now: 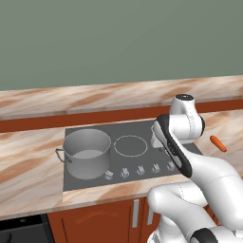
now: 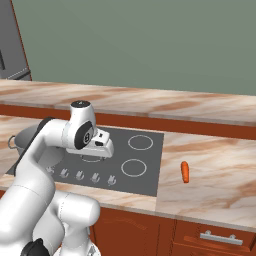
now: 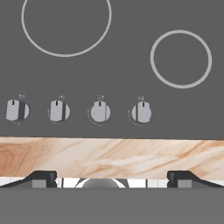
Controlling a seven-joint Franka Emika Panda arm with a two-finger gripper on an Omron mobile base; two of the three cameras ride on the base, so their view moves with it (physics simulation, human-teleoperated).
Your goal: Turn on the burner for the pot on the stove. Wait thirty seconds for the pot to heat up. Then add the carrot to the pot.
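In the hand view, the gripper (image 3: 112, 177) has its two dark fingertips (image 3: 40, 177) set far apart at the bottom left and bottom right of the frame, wide open with nothing between them. Just above them a band of marbled counter (image 3: 112, 157) crosses the frame, and above that lies the stove (image 3: 122, 39) with four of its silver knobs (image 3: 99, 111) in a row across the middle left and two white ring markings higher up. In the left base view, the white arm (image 1: 190, 156) fills the lower right of the frame and reaches over the right part of the stove. The pot (image 1: 87, 153) stands at middle left of that frame, on the stove's left side behind the knob row. The carrot (image 1: 218, 143) lies at middle right on the counter, off the stove's right edge and well apart from the pot. The green wall (image 1: 118, 38) fills the top.
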